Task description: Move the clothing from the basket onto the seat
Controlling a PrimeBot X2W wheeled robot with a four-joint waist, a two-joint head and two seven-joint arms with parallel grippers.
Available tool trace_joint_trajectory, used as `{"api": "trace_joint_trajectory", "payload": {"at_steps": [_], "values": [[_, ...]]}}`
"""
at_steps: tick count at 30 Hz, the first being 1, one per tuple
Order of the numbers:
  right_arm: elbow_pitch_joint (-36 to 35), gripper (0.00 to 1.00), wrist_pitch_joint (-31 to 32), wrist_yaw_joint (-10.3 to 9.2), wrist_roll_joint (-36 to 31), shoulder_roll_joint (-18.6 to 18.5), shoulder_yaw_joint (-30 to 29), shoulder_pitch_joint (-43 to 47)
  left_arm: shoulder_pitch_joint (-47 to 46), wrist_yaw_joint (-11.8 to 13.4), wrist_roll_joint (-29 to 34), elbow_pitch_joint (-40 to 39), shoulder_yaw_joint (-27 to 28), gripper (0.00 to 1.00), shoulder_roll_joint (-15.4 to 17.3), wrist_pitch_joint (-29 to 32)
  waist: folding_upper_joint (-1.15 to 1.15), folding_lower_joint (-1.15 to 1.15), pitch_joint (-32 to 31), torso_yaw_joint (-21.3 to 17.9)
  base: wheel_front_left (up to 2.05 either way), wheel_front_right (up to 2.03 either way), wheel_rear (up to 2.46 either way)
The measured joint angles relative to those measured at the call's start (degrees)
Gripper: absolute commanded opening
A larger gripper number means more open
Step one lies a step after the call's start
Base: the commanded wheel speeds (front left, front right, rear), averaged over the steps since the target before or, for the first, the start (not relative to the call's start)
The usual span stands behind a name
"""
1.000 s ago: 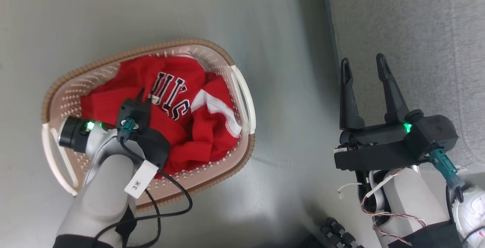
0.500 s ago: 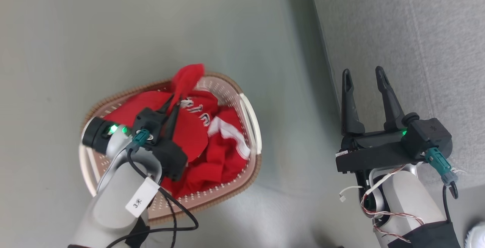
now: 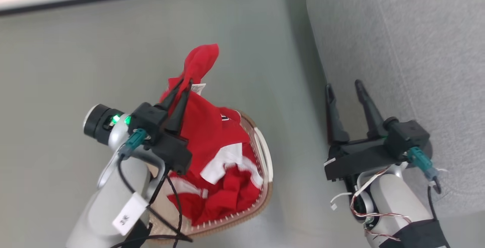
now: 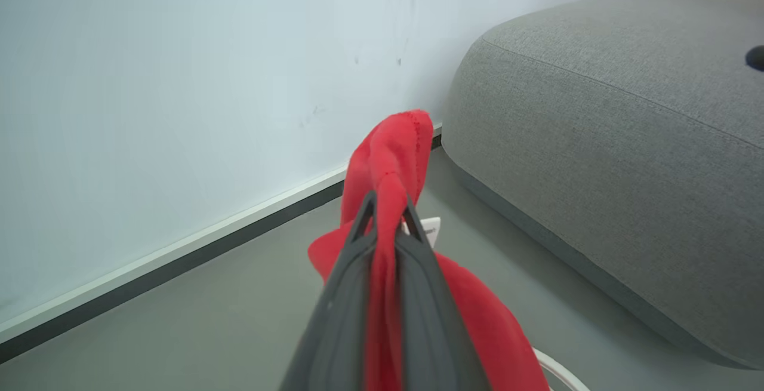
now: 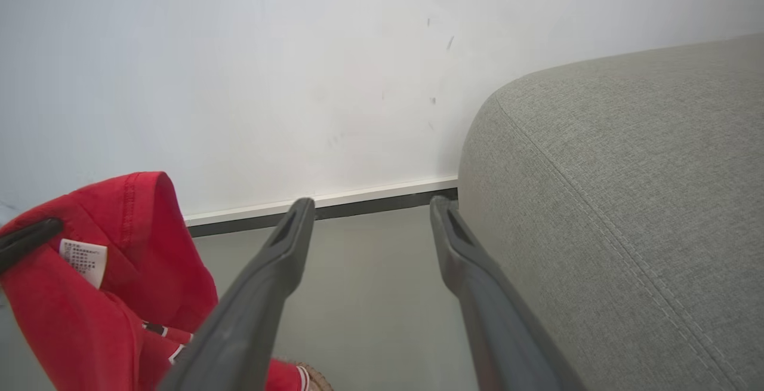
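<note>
The left gripper (image 3: 185, 83), its two dark fingers clenched on a fold of the red clothing (image 3: 212, 134), holds the garment up above the basket (image 3: 266, 157) — a small white tag (image 3: 197, 88) showing just beside the fingertips — while the rest of the clothing, red with white trim, hangs down into the basket and lies heaped inside it. To the right of the basket, over the grey floor (image 3: 75, 70), the right gripper (image 3: 343, 86) hovers with its fingers spread wide and empty — at the edge of the light-grey seat (image 3: 416, 51), which stands further right of the basket.
</note>
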Motion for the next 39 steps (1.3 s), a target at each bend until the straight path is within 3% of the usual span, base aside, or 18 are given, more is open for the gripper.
{"api": "trace_joint_trajectory", "payload": {"at_steps": [22, 39], "values": [[9.33, 1.00, 0.00, 3.02, 1.69, -0.08, 4.98, 2.98, 6.14, -0.41, -8.96, -6.37, -5.09, 0.00, 4.98, -0.18, 0.00, 0.00, -19.02, 0.76, 0.00, 0.00, 0.00], [10.24, 1.00, 0.00, 4.79, 2.81, -0.08, 9.17, 10.36, 12.66, -0.41, -12.25, -11.31, -6.03, 0.00, 4.77, 1.88, 0.00, 0.00, -31.50, -0.44, 0.00, 0.00, 0.00]]}}
